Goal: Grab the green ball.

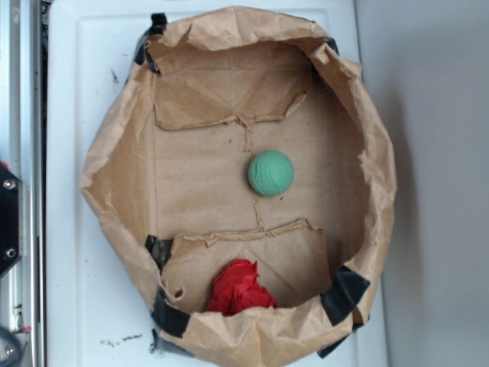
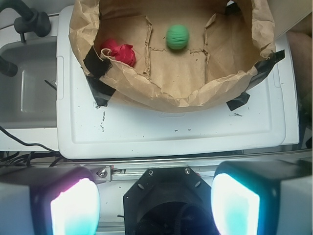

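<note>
The green ball (image 1: 270, 173) sits on the brown paper floor of a crumpled paper-bag enclosure (image 1: 114, 176), a little toward the right of the middle in the exterior view. It is a mint-green sphere with fine ribbing, and nothing touches it — the paper around it is bare. The enclosure's rolled walls are fixed at several corners by strips of black tape (image 1: 344, 292), and it rests on a white plastic lid (image 1: 76, 92) with a few dark scuffs.

A red crumpled wad (image 1: 241, 289) lies against the near wall of the enclosure in the exterior view, on a torn paper flap, well apart from the ball. In the wrist view the same wad appears at the left of the enclosure, tucked beside a tape strip, while the ball lies further right and deeper in, close to the top of the picture.

The gripper (image 2: 155, 205) is seen only in the wrist view, at the bottom edge, outside the enclosure and well short of the ball. Its 2 fingers (image 2: 73, 208) stand wide apart, 1 at each lower corner, their inner faces glowing pinkish on the left and teal on the right; nothing is held between them. A black mount fills the gap low between them. Left of the lid, a grey basin (image 2: 29, 83) and dark cables (image 2: 24, 19) are visible.
</note>
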